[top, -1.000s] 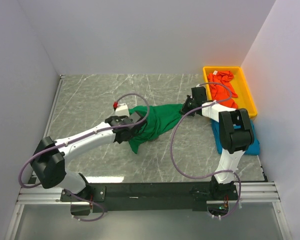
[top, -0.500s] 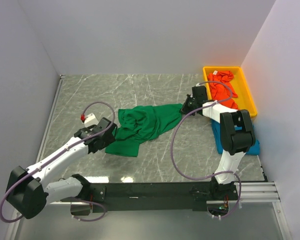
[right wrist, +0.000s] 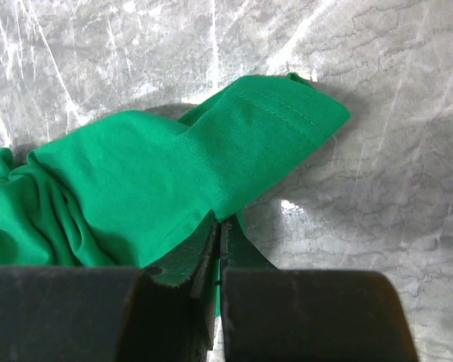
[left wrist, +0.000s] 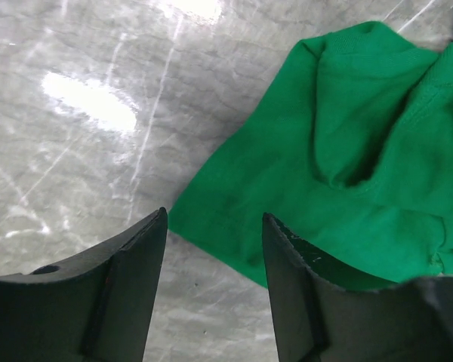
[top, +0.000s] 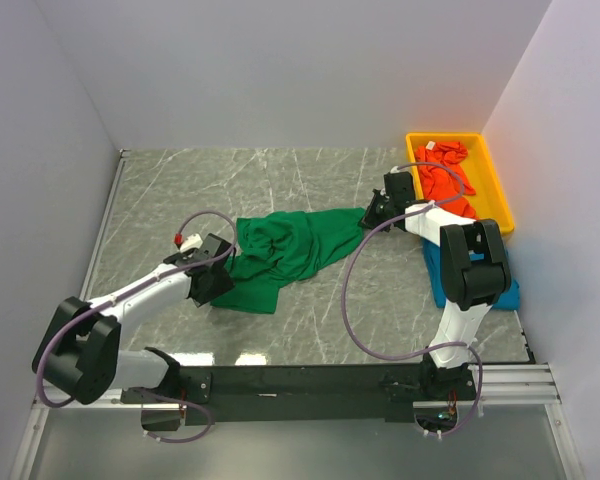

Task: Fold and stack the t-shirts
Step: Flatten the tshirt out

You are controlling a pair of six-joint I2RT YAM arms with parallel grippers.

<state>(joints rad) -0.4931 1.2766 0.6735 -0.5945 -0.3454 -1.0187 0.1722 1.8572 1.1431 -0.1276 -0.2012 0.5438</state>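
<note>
The green t-shirt lies crumpled across the middle of the table. My left gripper hovers open at its near left corner, and in the left wrist view that corner of the green t-shirt lies between and just beyond the left gripper's fingers, not pinched. My right gripper is shut on the shirt's far right end; the wrist view shows the right gripper pinching a fold of the green t-shirt. The blue t-shirt lies folded under the right arm. The orange-red t-shirt sits bunched in the bin.
The yellow bin stands at the back right against the white wall. White walls close in the table on the left, back and right. A black rail with the arm bases runs along the near edge.
My left gripper dragged the green shirt's near part out to the left, opened and let it go, then shifted slightly. The shirt now lies more spread out. The right arm stayed put.
</note>
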